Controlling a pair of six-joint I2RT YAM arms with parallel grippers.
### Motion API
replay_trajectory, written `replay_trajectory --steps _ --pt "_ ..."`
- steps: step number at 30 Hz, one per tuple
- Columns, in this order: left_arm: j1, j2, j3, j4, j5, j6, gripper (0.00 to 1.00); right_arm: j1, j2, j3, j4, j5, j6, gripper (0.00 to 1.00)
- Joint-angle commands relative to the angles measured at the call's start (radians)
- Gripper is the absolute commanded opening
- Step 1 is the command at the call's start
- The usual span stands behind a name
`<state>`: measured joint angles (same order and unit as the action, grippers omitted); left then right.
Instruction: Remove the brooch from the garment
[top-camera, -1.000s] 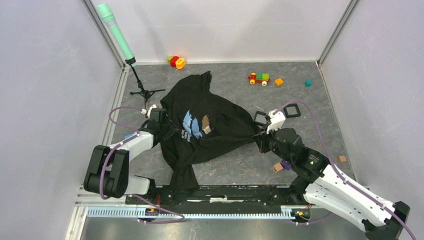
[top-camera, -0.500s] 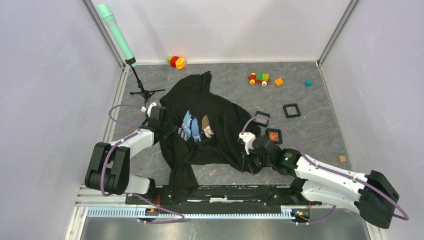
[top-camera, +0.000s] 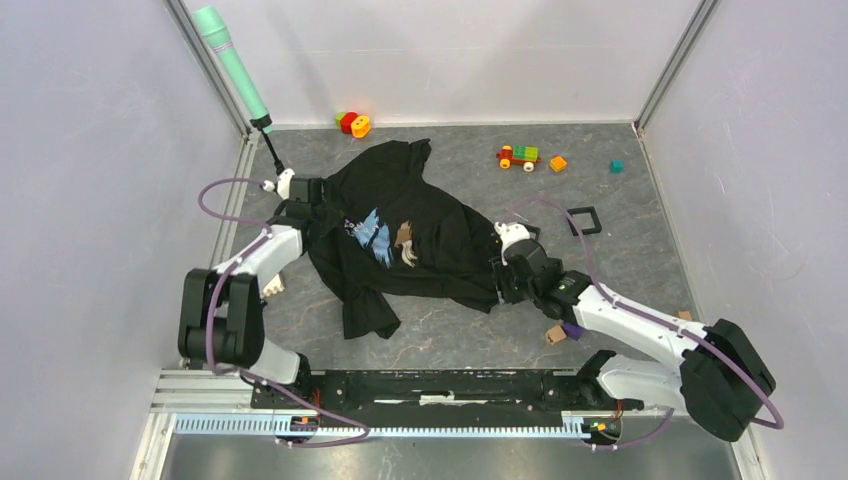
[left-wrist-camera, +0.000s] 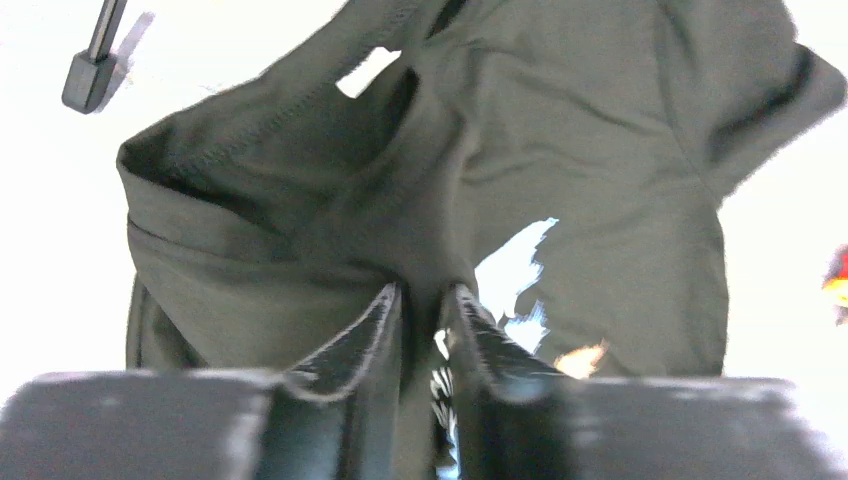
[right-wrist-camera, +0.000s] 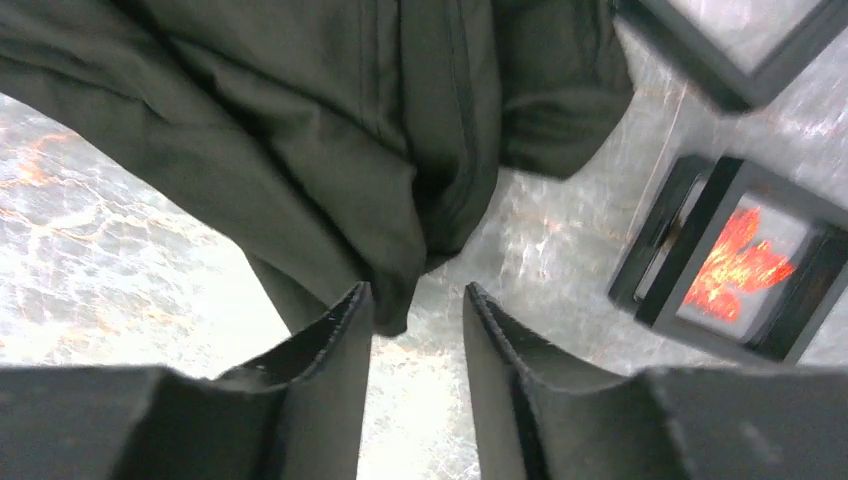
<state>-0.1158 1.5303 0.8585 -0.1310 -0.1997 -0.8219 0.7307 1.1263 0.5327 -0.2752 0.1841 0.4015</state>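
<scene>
The garment (top-camera: 420, 225), a black T-shirt with a blue, white and brown print, lies stretched across the middle of the table. My left gripper (top-camera: 310, 197) is at its far left edge and is opening, letting go of the cloth (left-wrist-camera: 422, 300). In the left wrist view a tiny orange-cream spot (left-wrist-camera: 582, 358) shows right of the blue; it is the brown part of the print. My right gripper (top-camera: 503, 282) sits at the garment's right hem. Its jaws stand apart (right-wrist-camera: 418, 300) with bare table between them, and the hem (right-wrist-camera: 400, 290) just touches the left fingertip.
Black square frames lie right of the shirt (top-camera: 583, 220); one with an orange leaf (right-wrist-camera: 735, 265) is beside my right fingers. A teal microphone on a stand (top-camera: 232, 70), ring toys (top-camera: 353, 123), a toy train (top-camera: 518, 155), an orange cube (top-camera: 558, 163) and wooden blocks (top-camera: 556, 335) are around.
My left gripper shut on the shirt and pulled its left edge up and to the left. My right gripper carried the right hem down toward the table, then opened and let it go.
</scene>
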Motion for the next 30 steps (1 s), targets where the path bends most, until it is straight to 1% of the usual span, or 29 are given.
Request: replay_trajectory --steps 1,2,3,5,7,9,11,12,13,15,17,18,20,21,24,25,26,28,30 --pt "-0.009 -0.156 0.031 -0.04 0.053 0.048 0.55 -0.022 -0.024 0.097 0.069 -0.01 -0.099 0.53" --pt "-0.01 -0.186 0.03 -0.09 0.099 0.067 0.7 -0.035 -0.054 0.091 0.095 -0.005 -0.113 0.61" --pt "-0.021 -0.235 0.015 -0.125 0.142 0.085 0.78 -0.045 -0.088 0.087 0.117 0.01 -0.128 0.69" --pt "-0.061 -0.363 -0.052 -0.145 0.118 0.099 0.99 -0.048 -0.155 0.095 0.127 0.122 -0.145 0.79" --pt "-0.067 -0.508 -0.121 -0.143 0.086 0.13 1.0 -0.048 -0.221 0.082 0.163 0.228 -0.171 0.87" --pt "-0.068 -0.634 -0.17 -0.123 0.039 0.223 1.0 -0.048 -0.274 0.028 0.253 0.329 -0.237 0.9" --pt "-0.068 -0.748 -0.251 -0.014 0.013 0.306 1.0 -0.05 -0.316 -0.056 0.402 0.389 -0.375 0.9" --pt "-0.068 -0.806 -0.304 0.044 0.018 0.337 1.0 -0.05 -0.329 -0.088 0.443 0.428 -0.423 0.89" --pt "-0.068 -0.851 -0.346 0.115 0.051 0.365 1.0 -0.051 -0.341 -0.122 0.485 0.49 -0.45 0.89" --pt "-0.072 -0.938 -0.45 0.255 0.084 0.398 1.0 -0.073 -0.359 -0.178 0.555 0.558 -0.478 0.9" --pt "-0.073 -0.977 -0.54 0.365 0.029 0.38 1.0 -0.132 -0.362 -0.223 0.61 0.559 -0.478 0.94" --pt "-0.073 -0.974 -0.567 0.4 -0.01 0.39 1.0 -0.172 -0.357 -0.244 0.627 0.553 -0.476 0.98" --pt "-0.073 -0.948 -0.622 0.487 -0.044 0.487 1.0 -0.253 -0.346 -0.279 0.662 0.521 -0.476 0.98" --pt "-0.073 -0.937 -0.648 0.543 -0.075 0.522 1.0 -0.302 -0.346 -0.297 0.682 0.495 -0.446 0.98" --pt "-0.072 -0.893 -0.724 0.678 -0.133 0.633 1.0 -0.447 -0.347 -0.394 0.809 0.311 -0.41 0.97" --pt "-0.072 -0.85 -0.756 0.761 -0.157 0.669 1.0 -0.47 -0.339 -0.423 0.864 0.269 -0.425 0.96" --pt "-0.071 -0.802 -0.783 0.848 -0.162 0.707 1.0 -0.483 -0.33 -0.444 0.895 0.257 -0.44 0.96" --pt "-0.071 -0.677 -0.802 0.939 -0.153 0.801 1.0 -0.496 -0.29 -0.465 0.947 0.297 -0.447 0.96" --pt "-0.07 -0.59 -0.8 0.99 -0.144 0.77 1.0 -0.524 -0.247 -0.501 1.019 0.265 -0.489 0.96"
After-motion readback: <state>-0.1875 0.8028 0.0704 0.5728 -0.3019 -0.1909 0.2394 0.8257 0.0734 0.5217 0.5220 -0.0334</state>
